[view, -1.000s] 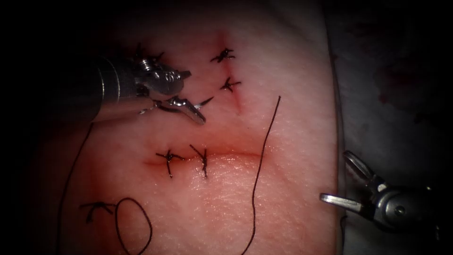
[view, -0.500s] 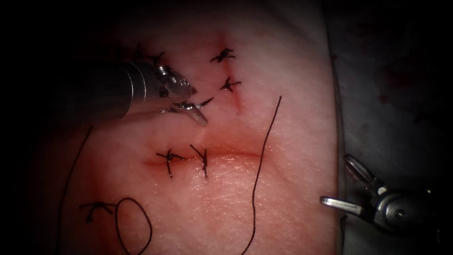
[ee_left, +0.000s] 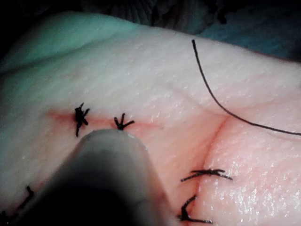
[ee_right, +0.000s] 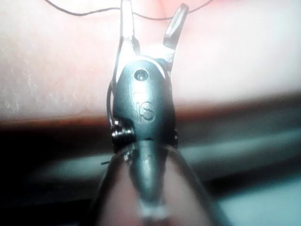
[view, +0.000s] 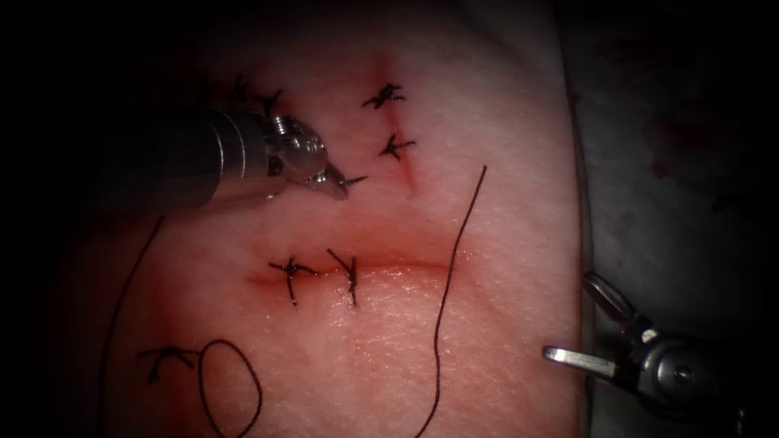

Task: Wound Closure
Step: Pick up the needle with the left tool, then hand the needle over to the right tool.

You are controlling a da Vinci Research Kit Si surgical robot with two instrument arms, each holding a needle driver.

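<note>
Closing on the needle (view: 350, 179) above the cut (view: 381, 269), the left hand (view: 333, 183) has rotated; the right hand (view: 596, 324) stays open, empty.

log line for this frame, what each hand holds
left hand: shut on needle near its tip, above the tissue | right hand: open, holds nothing, off the tissue's right edge | thread: loose across cut
</note>
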